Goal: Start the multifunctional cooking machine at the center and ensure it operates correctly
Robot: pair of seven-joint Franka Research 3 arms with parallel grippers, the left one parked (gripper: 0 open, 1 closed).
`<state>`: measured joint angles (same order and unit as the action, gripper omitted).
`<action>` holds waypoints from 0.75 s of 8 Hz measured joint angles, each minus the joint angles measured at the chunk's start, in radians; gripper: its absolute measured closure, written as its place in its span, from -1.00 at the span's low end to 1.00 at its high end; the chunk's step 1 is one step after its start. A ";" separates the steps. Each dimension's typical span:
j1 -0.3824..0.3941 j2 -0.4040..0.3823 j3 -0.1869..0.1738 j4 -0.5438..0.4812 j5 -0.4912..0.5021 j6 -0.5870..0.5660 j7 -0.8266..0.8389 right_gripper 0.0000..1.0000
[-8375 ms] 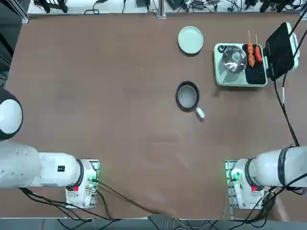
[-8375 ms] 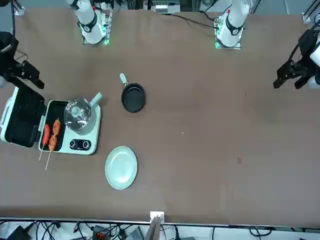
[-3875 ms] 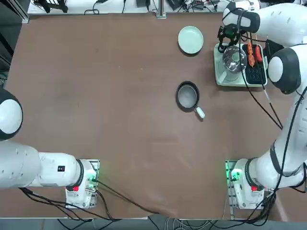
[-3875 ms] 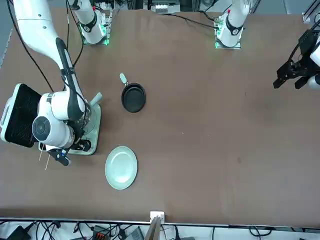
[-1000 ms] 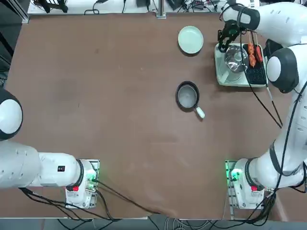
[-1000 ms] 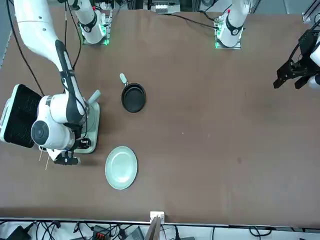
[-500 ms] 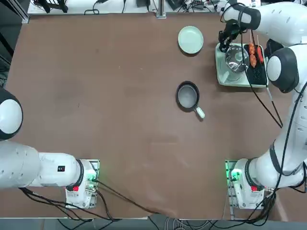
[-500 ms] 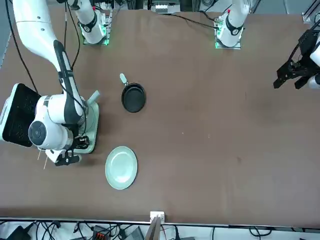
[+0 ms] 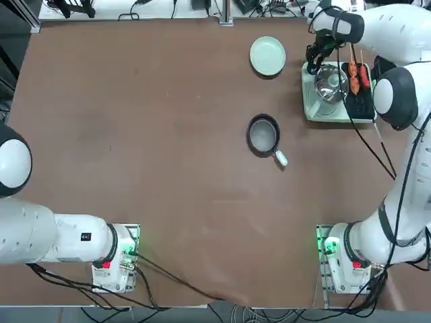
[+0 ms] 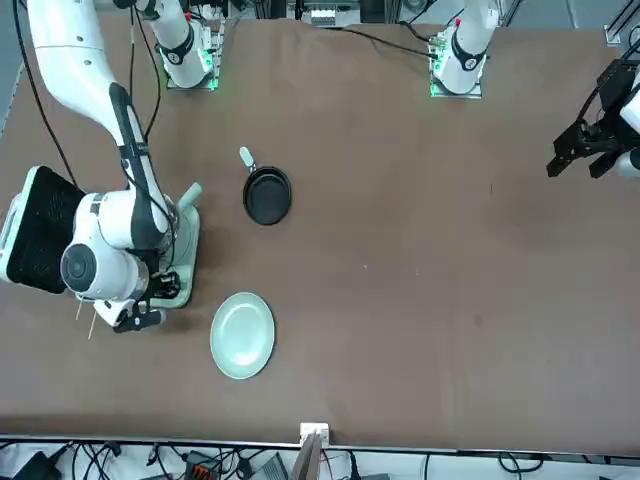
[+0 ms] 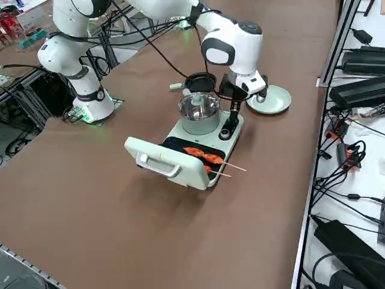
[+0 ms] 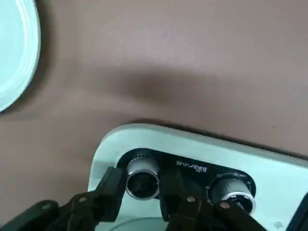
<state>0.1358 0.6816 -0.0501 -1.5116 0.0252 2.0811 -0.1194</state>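
Clamped on a silver-rimmed knob, the right gripper [image 12: 142, 174] has its black fingers [image 12: 114, 188] closed against the sides of the small round control [image 12: 143, 179] at the 11 o'clock corner of the pale mint-green multifunctional cooking machine [image 9: 318, 108], as seen from overhead with 12 o'clock pointing away from the robot's bases. A second knob [image 12: 233, 191] sits just beside it, toward 3 o'clock on the same black panel [image 12: 192, 172]. Behind the controls, a pale green pot [image 11: 200, 123] under a clear cover occupies the appliance's 9 o'clock half, while skewers [image 11: 194, 152] of reddish-orange food lie on the black grill plate [image 11: 174, 143] in the other half, their sticks aimed toward 12. The hinged lid [image 11: 165, 162] stands open on the 3 o'clock side. The machine itself rests toward 1 o'clock on the brown table [image 9: 175, 168]. Near it, a round pale green plate [image 9: 268, 56] lies at 10 o'clock and a black frying pan [image 9: 263, 134] at 8 o'clock, its white handle [image 9: 281, 159] pointing to 5.
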 joint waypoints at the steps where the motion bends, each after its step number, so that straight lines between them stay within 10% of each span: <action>1: 0.001 0.000 0.004 0.001 -0.017 0.000 -0.001 0.15; 6: 0.009 -0.001 0.014 0.002 -0.078 0.001 -0.099 0.15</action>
<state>0.1445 0.6810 -0.0363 -1.5100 -0.0531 2.0822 -0.2182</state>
